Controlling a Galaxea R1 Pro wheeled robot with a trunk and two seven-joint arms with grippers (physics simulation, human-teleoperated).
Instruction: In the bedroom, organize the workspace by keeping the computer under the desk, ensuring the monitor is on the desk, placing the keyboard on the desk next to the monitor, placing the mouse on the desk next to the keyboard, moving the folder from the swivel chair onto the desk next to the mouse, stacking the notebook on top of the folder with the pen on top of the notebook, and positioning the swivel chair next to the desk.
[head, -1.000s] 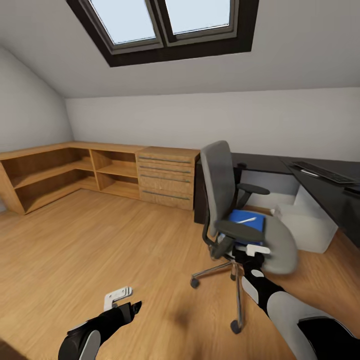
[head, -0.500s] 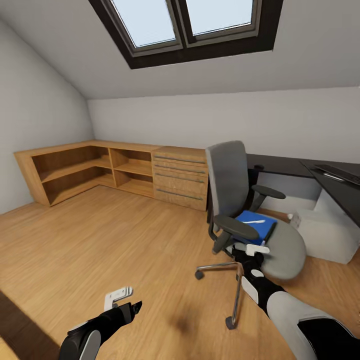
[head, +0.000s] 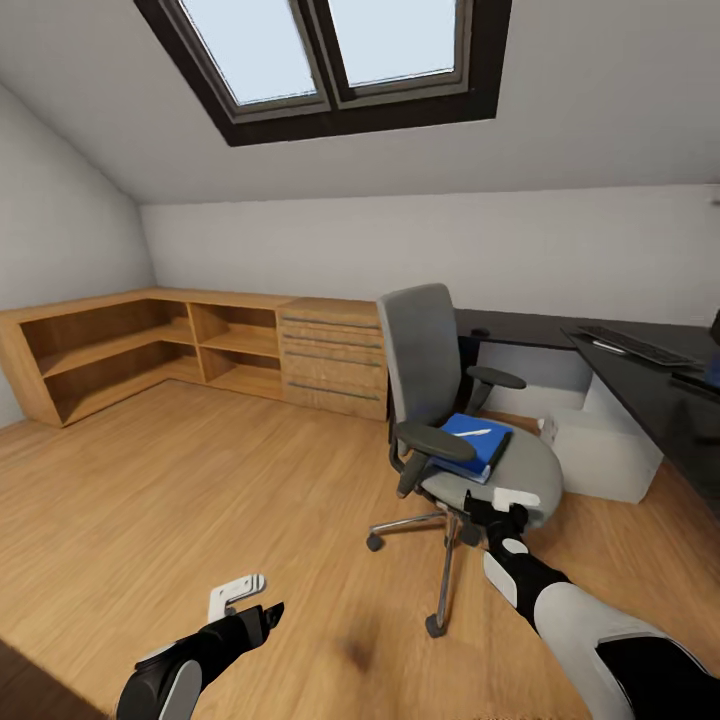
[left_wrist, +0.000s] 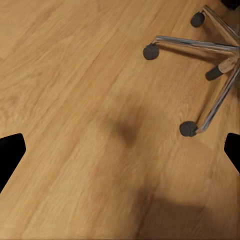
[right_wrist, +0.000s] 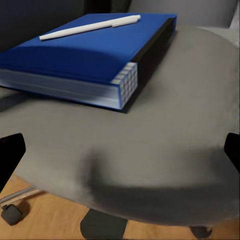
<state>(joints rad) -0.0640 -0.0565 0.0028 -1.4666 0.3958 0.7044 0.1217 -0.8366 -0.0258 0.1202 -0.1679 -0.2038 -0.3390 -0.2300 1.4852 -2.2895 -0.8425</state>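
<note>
head view has the right gripper at the swivel chair's seat front, fingers spread i think, nothing held. the folder lies just ahead of it, pen on top. left gripper hangs open, well apart.

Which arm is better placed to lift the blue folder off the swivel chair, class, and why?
The right. The right gripper hovers at the seat's front edge, open, facing the folder with the pen on it. The left gripper hangs over bare floor.
</note>
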